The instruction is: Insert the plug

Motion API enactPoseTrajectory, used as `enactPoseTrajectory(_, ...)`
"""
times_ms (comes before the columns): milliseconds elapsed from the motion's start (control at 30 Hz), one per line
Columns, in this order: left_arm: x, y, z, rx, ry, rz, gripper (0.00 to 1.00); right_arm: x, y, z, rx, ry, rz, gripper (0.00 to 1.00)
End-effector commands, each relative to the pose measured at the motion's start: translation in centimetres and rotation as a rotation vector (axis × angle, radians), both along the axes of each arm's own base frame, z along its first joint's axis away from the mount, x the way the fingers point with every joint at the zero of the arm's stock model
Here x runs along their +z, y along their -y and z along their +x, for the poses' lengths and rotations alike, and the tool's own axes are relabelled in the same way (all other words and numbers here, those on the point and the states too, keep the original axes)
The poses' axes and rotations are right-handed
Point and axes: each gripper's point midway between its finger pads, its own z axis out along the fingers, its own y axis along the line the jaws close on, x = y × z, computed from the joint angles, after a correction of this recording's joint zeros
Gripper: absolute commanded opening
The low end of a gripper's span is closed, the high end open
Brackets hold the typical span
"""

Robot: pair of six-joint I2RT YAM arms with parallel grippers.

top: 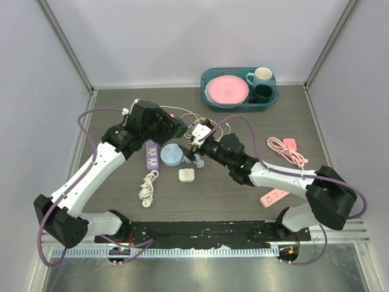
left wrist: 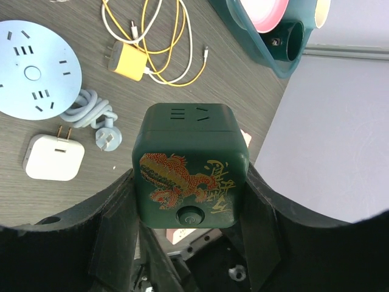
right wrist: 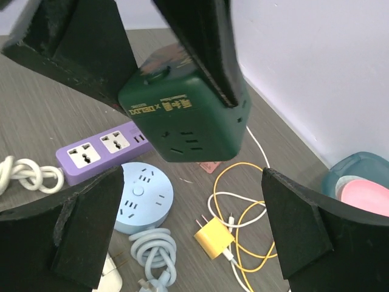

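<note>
Yellow plug [right wrist: 214,236] lies loose on the table [right wrist: 36,121] with its cable, just under the right gripper [right wrist: 193,176], whose fingers stand wide apart and hold nothing. The left gripper [left wrist: 188,207] is clamped on a green socket cube [left wrist: 189,161], lifted above the table. Nearby lie a round blue power strip [right wrist: 141,196], a purple strip [right wrist: 100,149] and a white adapter [left wrist: 53,157].

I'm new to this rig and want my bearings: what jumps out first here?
A dragon-printed green cube, clamped in the left gripper above the table. The right gripper faces it, open; a purple strip and round blue socket lie nearby. A teal tray with a pink plate sits at the far edge.
</note>
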Motion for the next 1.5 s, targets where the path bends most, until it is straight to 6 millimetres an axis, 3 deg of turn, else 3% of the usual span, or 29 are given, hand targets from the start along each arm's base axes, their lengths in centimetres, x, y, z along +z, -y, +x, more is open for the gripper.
enactPoseTrajectory(0,4.0,0.6,-0.1,0.014,0.066,-0.086,0.00,2.8,-0.4,1.5,-0.089,0.171,0.024,1.00)
enactPoseTrajectory(467,3.7,1.7,-0.7,0.001,0.034,-0.104,0.00,4.4,-1.2,2.4,-0.175,0.334,0.057,0.99)
enactPoseTrajectory(567,3.6,1.8,-0.7,-0.004,0.028,-0.104,0.00,4.4,-1.5,2.2,-0.168,0.349,0.045,0.95)
enactPoseTrajectory(767,3.2,2.3,-0.7,-0.019,0.012,-0.105,0.00,4.1,-2.1,1.8,-0.143,0.369,0.016,0.70)
enactPoseTrajectory(867,3.1,2.5,-0.8,-0.029,0.007,-0.109,0.00,4.2,-2.2,1.6,-0.132,0.369,0.014,0.46)
enactPoseTrajectory(900,2.9,2.5,-0.8,-0.028,0.004,-0.106,0.00,4.4,-2.3,1.5,-0.129,0.370,0.016,0.31)
enactPoseTrajectory(933,2.9,2.6,-0.8,-0.031,0.005,-0.108,0.02,4.3,-2.3,1.5,-0.127,0.370,0.011,0.23)
enactPoseTrajectory(967,2.8,2.5,-0.7,-0.032,0.007,-0.102,0.06,4.3,-2.4,1.4,-0.121,0.364,0.003,0.10)
enactPoseTrajectory(1000,2.8,2.4,-0.7,-0.034,0.013,-0.095,0.12,4.3,-2.4,1.4,-0.117,0.360,-0.001,0.05)
enactPoseTrajectory(1033,3.0,2.2,-0.6,-0.030,0.027,-0.084,0.28,4.4,-2.4,1.3,-0.114,0.352,0.002,0.01)
enactPoseTrajectory(1100,3.3,1.8,-0.5,-0.042,0.064,-0.048,0.49,4.3,-2.5,1.0,-0.093,0.325,-0.010,0.01)
enactPoseTrajectory(1133,3.7,1.4,-0.2,-0.033,0.091,-0.027,0.65,3.4,-2.7,0.9,-0.077,0.285,-0.032,0.01)
enactPoseTrajectory(1200,4.4,0.5,0.0,-0.067,0.169,0.061,0.84,3.9,-2.9,0.3,-0.043,0.252,-0.029,0.01)
enactPoseTrajectory(1233,5.3,-0.4,0.4,-0.055,0.219,0.114,0.88,3.0,-3.0,0.0,-0.027,0.205,-0.055,0.01)
enactPoseTrajectory(1300,6.5,-1.8,0.6,-0.095,0.311,0.242,0.97,3.4,-2.9,-0.4,-0.005,0.172,-0.048,0.01)
enactPoseTrajectory(1333,7.0,-2.4,0.7,-0.098,0.345,0.288,0.98,2.5,-2.8,-0.7,0.009,0.137,-0.078,0.01)
enactPoseTrajectory(1467,8.9,-4.5,0.6,-0.171,0.494,0.485,1.00,1.9,-2.2,-1.5,0.053,0.021,-0.070,0.01)
